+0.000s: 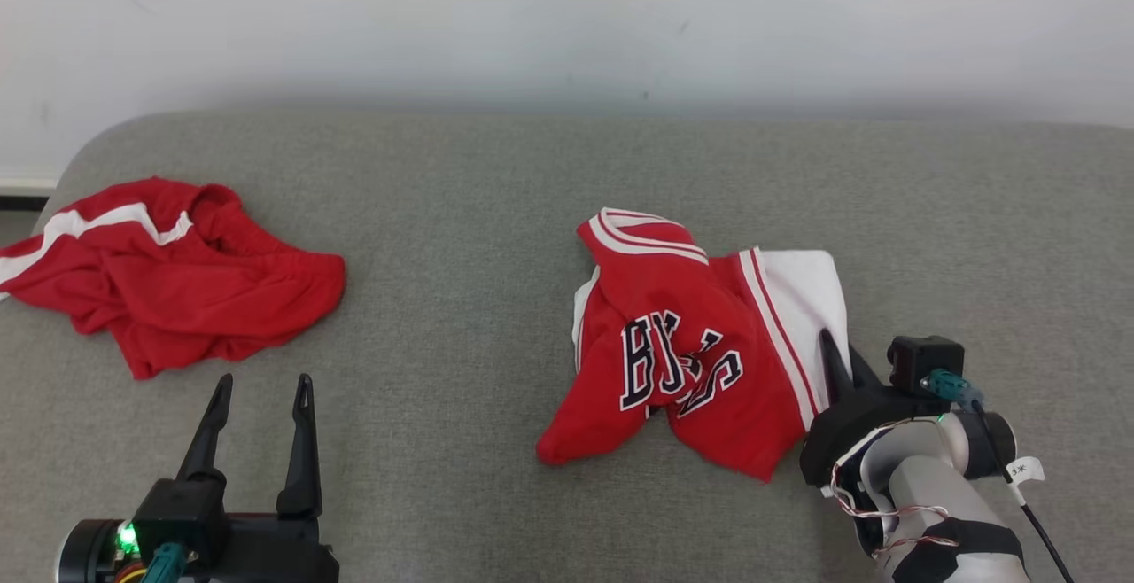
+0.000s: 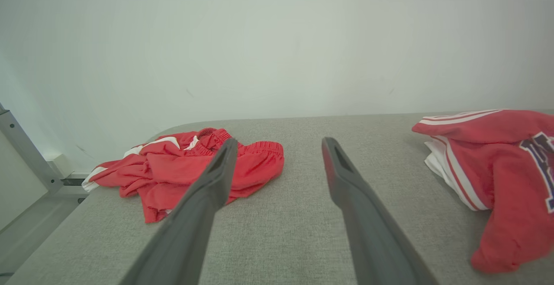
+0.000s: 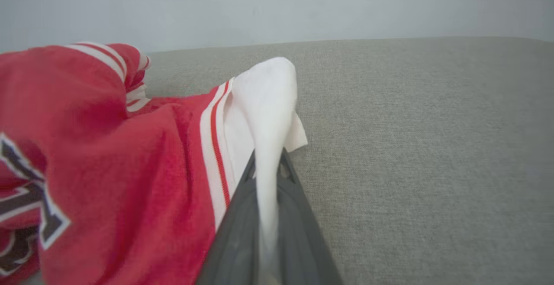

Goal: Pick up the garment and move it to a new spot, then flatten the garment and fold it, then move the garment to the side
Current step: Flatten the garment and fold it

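The garment (image 1: 700, 344) is a crumpled red jersey with white trim and dark lettering, lying right of the middle of the grey surface. It also shows in the left wrist view (image 2: 497, 168) at the right, and in the right wrist view (image 3: 108, 168). My right gripper (image 1: 837, 353) is shut on the jersey's white right edge; white cloth (image 3: 268, 146) is pinched between its fingers and pulled up into a ridge. My left gripper (image 1: 261, 388) stands open at the lower left with nothing between its fingers (image 2: 277, 146).
Crumpled red shorts (image 1: 168, 273) with white stripes lie at the far left of the grey padded surface (image 1: 461, 237), ahead of my left gripper (image 2: 190, 163). A white wall stands behind the surface's far edge. Bare room lies between the two garments.
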